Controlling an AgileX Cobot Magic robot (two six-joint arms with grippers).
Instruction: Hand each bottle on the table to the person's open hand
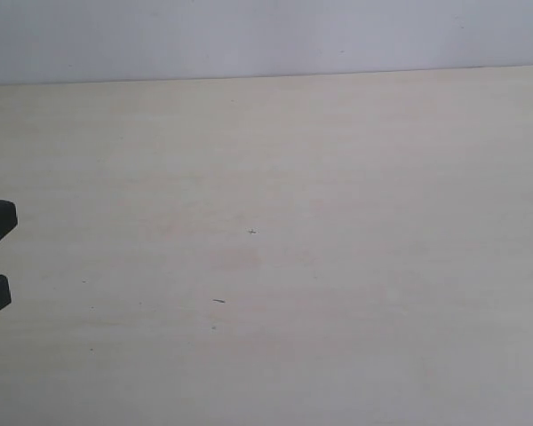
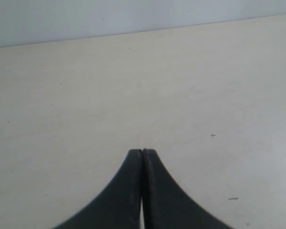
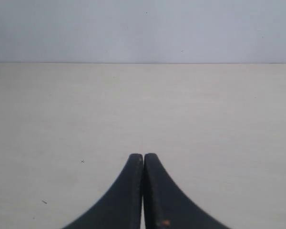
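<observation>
The pale beige worktop (image 1: 338, 177) fills all three views up to a plain grey-white wall (image 1: 249, 35). None of the bottles is on any part of it that shows, and no person's open palm is in view. So which way a bottle lies, how its long axis runs and which arm is nearer cannot be told, and there is no label or writing to read. The left hand (image 2: 142, 151) has its black fingers pressed together on nothing, and shows only at the exterior view's edge, well left of the cross-shaped speck (image 1: 251, 232). The right hand (image 3: 143, 155) is likewise closed and empty. A short dark dash (image 1: 218, 301) lies near that speck, on its near side.
</observation>
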